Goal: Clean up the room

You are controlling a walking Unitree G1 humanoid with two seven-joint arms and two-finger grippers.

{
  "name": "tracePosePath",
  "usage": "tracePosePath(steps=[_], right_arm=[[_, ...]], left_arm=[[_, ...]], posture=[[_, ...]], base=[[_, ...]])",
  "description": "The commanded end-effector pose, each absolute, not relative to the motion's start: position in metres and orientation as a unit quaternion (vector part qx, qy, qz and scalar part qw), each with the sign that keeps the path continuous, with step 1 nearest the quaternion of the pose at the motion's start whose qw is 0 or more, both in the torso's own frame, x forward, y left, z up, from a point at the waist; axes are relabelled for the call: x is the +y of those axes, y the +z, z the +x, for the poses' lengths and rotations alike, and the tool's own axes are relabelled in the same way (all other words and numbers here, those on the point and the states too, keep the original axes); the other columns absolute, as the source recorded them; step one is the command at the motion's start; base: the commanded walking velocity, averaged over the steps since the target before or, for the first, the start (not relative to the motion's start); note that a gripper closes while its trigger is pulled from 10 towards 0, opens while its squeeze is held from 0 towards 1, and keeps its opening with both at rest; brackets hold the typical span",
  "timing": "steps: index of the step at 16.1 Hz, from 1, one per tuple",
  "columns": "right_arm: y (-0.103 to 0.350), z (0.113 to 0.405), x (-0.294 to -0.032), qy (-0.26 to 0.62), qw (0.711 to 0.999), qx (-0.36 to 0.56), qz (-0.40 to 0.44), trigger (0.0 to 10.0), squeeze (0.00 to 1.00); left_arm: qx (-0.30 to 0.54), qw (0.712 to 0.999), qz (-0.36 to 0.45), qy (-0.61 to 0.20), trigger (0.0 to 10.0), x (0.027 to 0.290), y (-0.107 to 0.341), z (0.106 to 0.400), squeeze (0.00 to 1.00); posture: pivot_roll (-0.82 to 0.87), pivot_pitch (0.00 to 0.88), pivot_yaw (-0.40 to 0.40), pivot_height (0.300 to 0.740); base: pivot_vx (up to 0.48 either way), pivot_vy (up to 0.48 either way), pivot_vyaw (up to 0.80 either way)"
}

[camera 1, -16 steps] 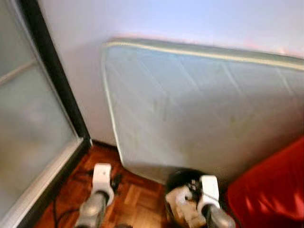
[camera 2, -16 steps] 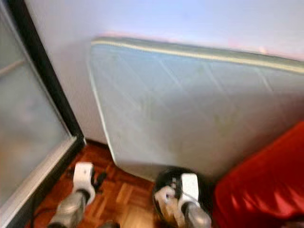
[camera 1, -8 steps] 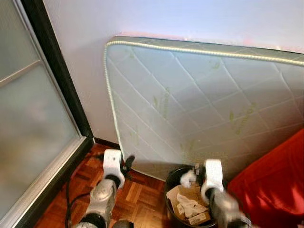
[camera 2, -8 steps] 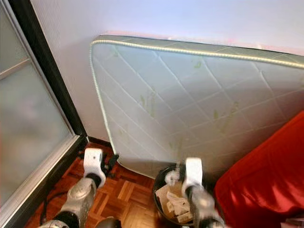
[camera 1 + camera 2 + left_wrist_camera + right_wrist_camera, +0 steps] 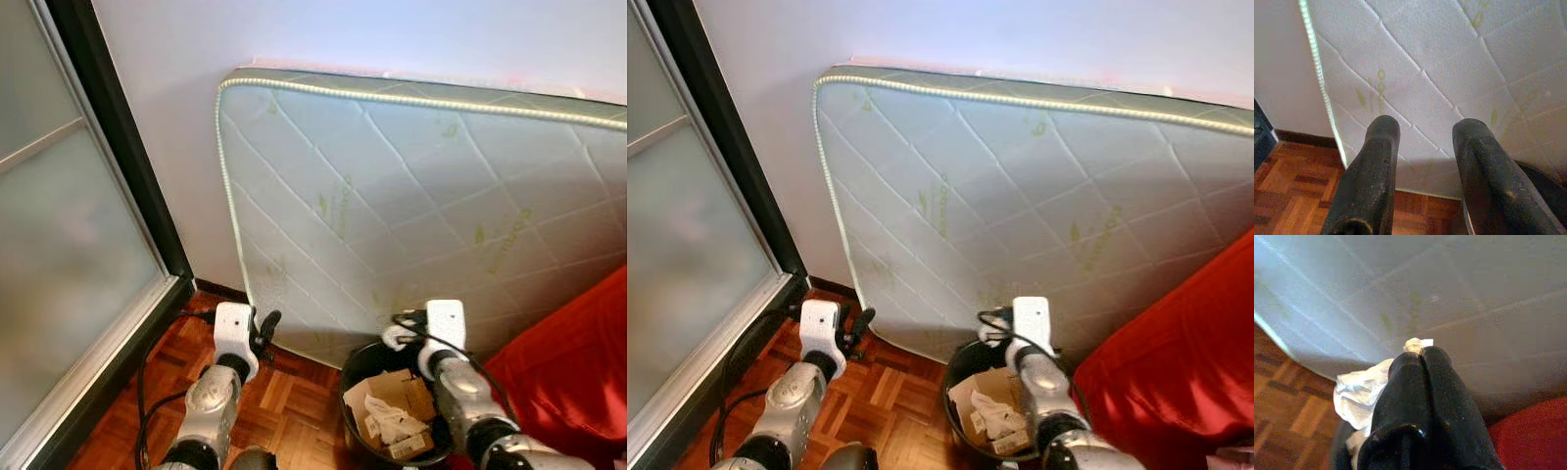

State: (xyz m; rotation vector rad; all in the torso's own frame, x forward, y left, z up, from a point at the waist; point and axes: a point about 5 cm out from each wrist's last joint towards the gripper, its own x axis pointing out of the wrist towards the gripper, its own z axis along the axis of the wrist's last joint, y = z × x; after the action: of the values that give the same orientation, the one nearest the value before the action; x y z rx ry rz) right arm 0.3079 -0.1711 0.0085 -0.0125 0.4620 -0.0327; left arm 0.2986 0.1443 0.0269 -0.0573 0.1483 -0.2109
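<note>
- Left eye view: a quilted white mattress (image 5: 421, 206) is seen standing on edge against the pale wall (image 5: 157, 117). A round black waste bin (image 5: 387, 416) is placed on the parquet floor (image 5: 284, 401) at the foot of the mattress, holding cardboard scraps (image 5: 392, 392) and crumpled paper. The right gripper (image 5: 404, 329) is held above the bin's far rim, close to the mattress face, with a crumpled white tissue (image 5: 395, 337) pinched at its tip. The left gripper (image 5: 265, 328) is raised beside the lower corner of the mattress.
- Right eye view: the same scene is given; a red cushion (image 5: 1176, 362) is pressed against the mattress on the bin's other side, and a frosted sliding door (image 5: 686, 255) in a dark frame is set away from the mattress, past the wall corner. A black cable (image 5: 735, 382) is trailed over the floor by the door.
- Left wrist view: the two black fingers (image 5: 1376, 166) are shown spread apart with nothing between them, aimed at the lower edge of the mattress; the bin's dark rim is glimpsed beside them.
- Right wrist view: the fingers (image 5: 1420, 382) are pressed together, and the tissue is clamped between them, bulging out to one side, with the mattress directly behind.
</note>
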Motion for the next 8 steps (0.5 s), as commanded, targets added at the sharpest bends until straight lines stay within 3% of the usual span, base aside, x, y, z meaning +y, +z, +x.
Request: tracePosePath(steps=[1, 4, 8], right_arm=[[0.014, 0.312, -0.177, -0.029, 0.976, 0.216, -0.021, 10.0, 0.00], [0.013, 0.307, -0.198, -0.063, 0.973, 0.221, -0.025, 10.0, 0.00], [0.009, 0.303, -0.199, -0.067, 0.971, 0.224, -0.047, 10.0, 0.00]], left_arm=[[0.060, 0.992, -0.028, -0.106, 10.0, 0.147, 0.031, 0.300, 0.00], [0.056, 0.993, -0.025, -0.106, 10.0, 0.149, 0.033, 0.300, 0.00], [0.056, 0.992, -0.025, -0.110, 10.0, 0.146, 0.033, 0.299, 0.00]], posture=[[0.12, 0.032, -0.024, 0.652], [0.12, 0.041, -0.026, 0.652], [0.12, 0.047, -0.018, 0.652]], base=[[0.000, 0.000, 0.00], [0.000, 0.000, 0.00], [0.000, 0.000, 0.00]])
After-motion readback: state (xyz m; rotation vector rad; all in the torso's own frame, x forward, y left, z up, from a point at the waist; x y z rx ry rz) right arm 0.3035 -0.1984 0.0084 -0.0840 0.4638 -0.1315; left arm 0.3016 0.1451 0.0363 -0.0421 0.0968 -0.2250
